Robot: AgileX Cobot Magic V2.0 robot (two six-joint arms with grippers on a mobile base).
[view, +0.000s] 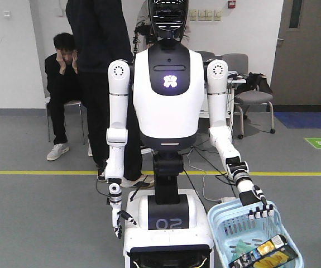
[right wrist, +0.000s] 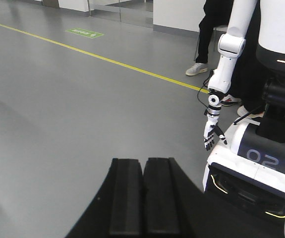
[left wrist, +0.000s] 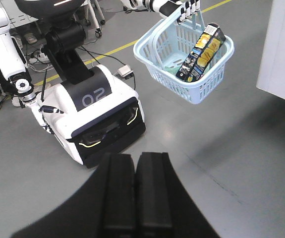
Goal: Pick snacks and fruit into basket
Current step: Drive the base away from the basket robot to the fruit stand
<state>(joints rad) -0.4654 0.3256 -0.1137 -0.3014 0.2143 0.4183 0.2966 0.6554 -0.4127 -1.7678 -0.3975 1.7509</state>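
Front view faces the humanoid [view: 168, 84]; both wrist views overlook its base [left wrist: 92, 99].

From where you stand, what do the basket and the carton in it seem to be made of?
Basket: likely moulded plastic, pale blue with a slight sheen; its walls are a slotted lattice. Carton: probably printed cardboard with a glossy finish; its flat faces meet at sharp folded edges.
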